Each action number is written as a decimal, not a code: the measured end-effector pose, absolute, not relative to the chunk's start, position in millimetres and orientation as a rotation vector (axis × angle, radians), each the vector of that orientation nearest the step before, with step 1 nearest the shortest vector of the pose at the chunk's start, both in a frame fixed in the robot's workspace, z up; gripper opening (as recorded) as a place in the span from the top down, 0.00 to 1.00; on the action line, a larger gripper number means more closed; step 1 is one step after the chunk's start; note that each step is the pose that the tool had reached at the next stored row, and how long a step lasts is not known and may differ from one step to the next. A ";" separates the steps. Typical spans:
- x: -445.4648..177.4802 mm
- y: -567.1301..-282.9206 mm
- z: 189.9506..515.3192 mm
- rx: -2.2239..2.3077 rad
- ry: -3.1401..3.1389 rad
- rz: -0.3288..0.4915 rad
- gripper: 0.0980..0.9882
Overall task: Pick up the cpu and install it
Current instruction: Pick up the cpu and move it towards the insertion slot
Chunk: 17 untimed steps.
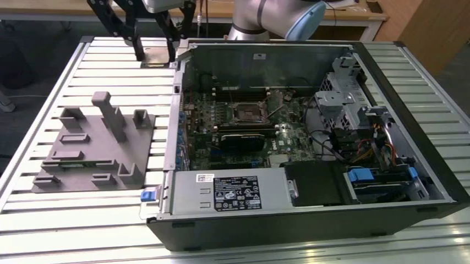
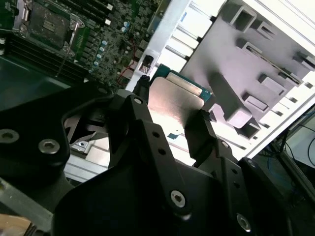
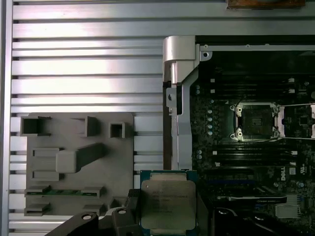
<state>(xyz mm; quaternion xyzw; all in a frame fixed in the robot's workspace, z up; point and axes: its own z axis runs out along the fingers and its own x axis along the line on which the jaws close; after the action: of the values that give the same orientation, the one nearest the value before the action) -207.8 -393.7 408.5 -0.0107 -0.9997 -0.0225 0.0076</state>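
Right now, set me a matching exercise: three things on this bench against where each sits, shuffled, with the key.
1. cpu
2. grey fixture
3. socket

A. inside the open case
B. held in the pincer
C. on the slatted table, outside the case

Pairs: 1-B, 2-C, 3-A.

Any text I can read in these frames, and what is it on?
Print on the cpu lid, first wrist view: too faint to read.
Power supply label, exterior view: too small to read.
Case sticker: too small to read.
Motherboard markings: "DELL", first wrist view; the rest too blurred to read.
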 end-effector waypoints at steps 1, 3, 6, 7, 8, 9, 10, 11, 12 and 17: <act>-205.7 -393.5 408.2 -0.033 -3.125 -0.070 0.50; -201.5 -393.3 407.8 -0.033 -3.125 -0.070 0.50; -195.6 -392.8 407.2 -0.034 -3.125 -0.070 0.50; -193.7 -392.7 407.0 -0.033 -3.125 -0.071 0.50; -191.8 -392.6 406.7 -0.033 -3.125 -0.071 0.50; -190.0 -392.4 406.4 -0.033 -3.125 -0.070 0.50; -188.0 -392.3 406.2 -0.033 -3.125 -0.071 0.50; -185.9 -392.2 405.9 -0.033 -3.125 -0.070 0.50; -183.3 -392.0 405.6 -0.033 -3.125 -0.070 0.50; -170.1 -390.8 404.1 -0.033 -3.125 -0.070 0.50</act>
<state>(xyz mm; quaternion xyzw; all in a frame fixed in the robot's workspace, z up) -170.1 -390.8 404.1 -0.0107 -0.9997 -0.0225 0.0076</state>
